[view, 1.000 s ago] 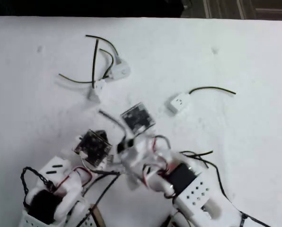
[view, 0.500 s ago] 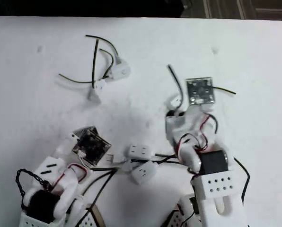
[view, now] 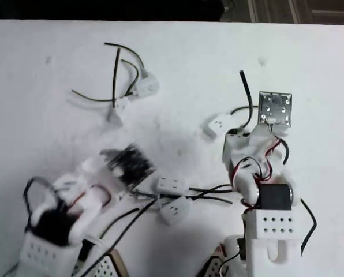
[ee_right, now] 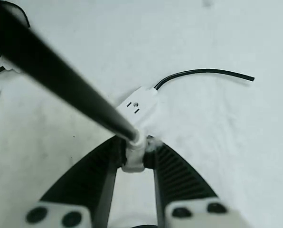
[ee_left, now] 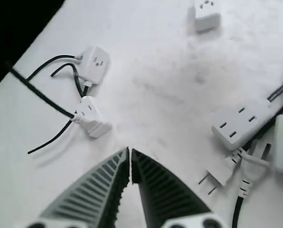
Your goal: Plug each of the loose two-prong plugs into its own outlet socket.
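Nothing legible. No lettering, number or sign can be made out on the socket [ee_left: 241, 124], the plug [ee_right: 133, 159] or the table [view: 310, 57].

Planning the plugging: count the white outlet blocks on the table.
5. Two outlet blocks lie among far-left cords, one beside the right pincer, which holds a plug, two near the left pincer. More may be hidden.
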